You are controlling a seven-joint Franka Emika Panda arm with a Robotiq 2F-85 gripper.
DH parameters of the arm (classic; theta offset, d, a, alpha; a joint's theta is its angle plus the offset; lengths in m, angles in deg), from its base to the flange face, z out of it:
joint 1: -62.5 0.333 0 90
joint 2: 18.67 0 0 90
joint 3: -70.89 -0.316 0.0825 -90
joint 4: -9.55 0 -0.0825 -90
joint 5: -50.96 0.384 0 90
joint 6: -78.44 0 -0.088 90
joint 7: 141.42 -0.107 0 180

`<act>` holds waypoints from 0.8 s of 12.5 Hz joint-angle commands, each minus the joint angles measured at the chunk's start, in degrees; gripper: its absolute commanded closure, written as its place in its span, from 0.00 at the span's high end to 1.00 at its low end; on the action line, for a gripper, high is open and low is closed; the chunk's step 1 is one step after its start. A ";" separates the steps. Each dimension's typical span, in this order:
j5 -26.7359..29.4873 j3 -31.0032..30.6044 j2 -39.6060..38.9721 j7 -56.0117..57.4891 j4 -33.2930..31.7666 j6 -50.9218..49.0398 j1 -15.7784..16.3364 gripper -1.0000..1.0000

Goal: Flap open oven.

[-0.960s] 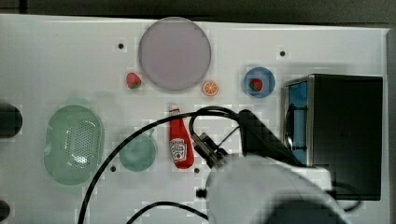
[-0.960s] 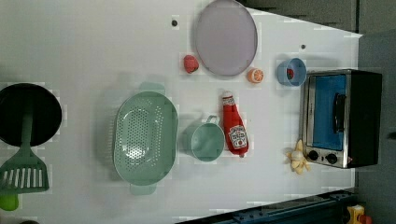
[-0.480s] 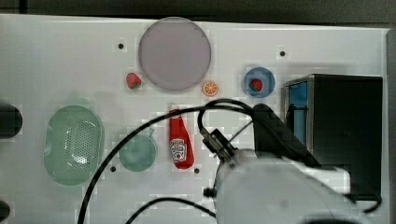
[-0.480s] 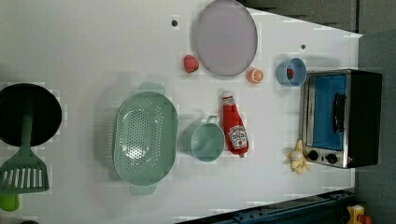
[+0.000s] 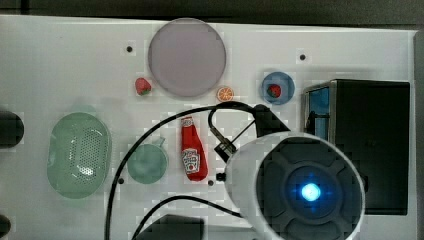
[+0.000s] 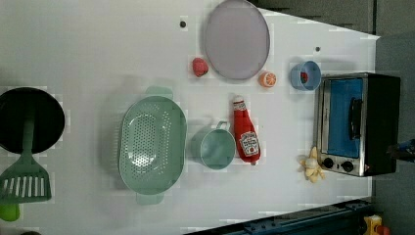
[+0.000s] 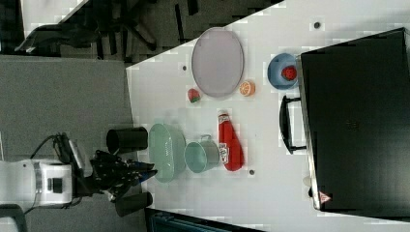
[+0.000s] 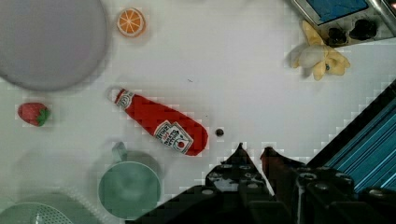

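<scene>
End effector (image 8: pixel 252 154) fingertips are being seen close together, nearly touching and holding nothing, above the white desk (image 8: pixel 243 79) beside the ketchup bottle (image 8: pixel 161 127). Over the last second the arm is being lowered almost straight down, so the approach is judged to be under way. The oven is being seen at the top view's right edge of the desk, its door not yet flapped open and its handle (image 7: pixel 287 124) untouched. On the bottle's label, writing is being shown but cannot be read.

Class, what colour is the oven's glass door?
Blue-tinted, framed in silver; the oven door shows best in the left view.
</scene>
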 commanded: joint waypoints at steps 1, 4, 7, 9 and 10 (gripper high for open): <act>-1.65 2.16 -0.30 11.68 -1.14 3.71 -0.81 0.17; -3.32 5.34 -1.01 24.71 -4.79 11.86 -1.05 0.17; -3.34 9.14 -1.42 34.79 -8.80 18.66 -1.13 0.17; -3.68 11.41 -2.37 39.73 -10.84 21.60 -1.19 0.17; -4.48 12.37 -3.13 42.49 -11.53 23.05 -1.22 0.17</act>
